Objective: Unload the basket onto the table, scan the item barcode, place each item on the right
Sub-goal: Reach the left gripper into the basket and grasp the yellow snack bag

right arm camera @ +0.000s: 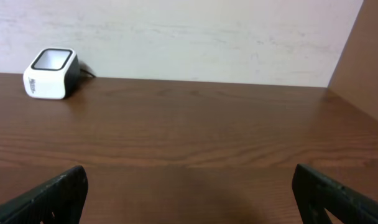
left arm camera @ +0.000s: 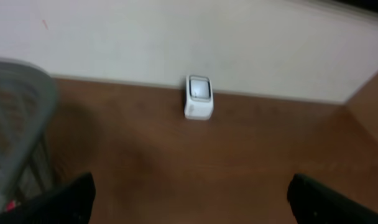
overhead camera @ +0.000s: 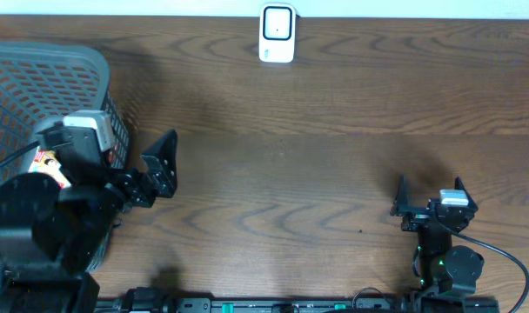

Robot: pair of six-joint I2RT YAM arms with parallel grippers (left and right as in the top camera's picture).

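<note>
Nearest the front edge, the right gripper [overhead camera: 430, 200] sits low over the table [overhead camera: 291, 174] with its 2 matte black fingers [right arm camera: 52, 196] spread wide apart and nothing between them. To the left, the left gripper [overhead camera: 163, 165] is just beside the basket [overhead camera: 73, 65], its 2 dark, blunt fingers [left arm camera: 64, 199] likewise spread wide and holding nothing. The tabletop is a dark brown wood-grain surface, smooth, with long wavy figuring running across it.

The basket is grey plastic with an open lattice wall and a rounded, thick rim; it stands at the table's left side, partly under the bulky black left arm. Inside it, a small item [overhead camera: 49, 163] with a red, yellow and white printed wrapper shows against the mesh. Most of it is hidden by the arm, so its shape cannot be told.

Farthest back, well apart from both grippers, the scanner [overhead camera: 277, 33] stands at the table's rear edge against a pale, faintly mottled wall [right arm camera: 207, 37]. It is a small white box with rounded corners, a dark back and a glossy, slanted window on top.
</note>
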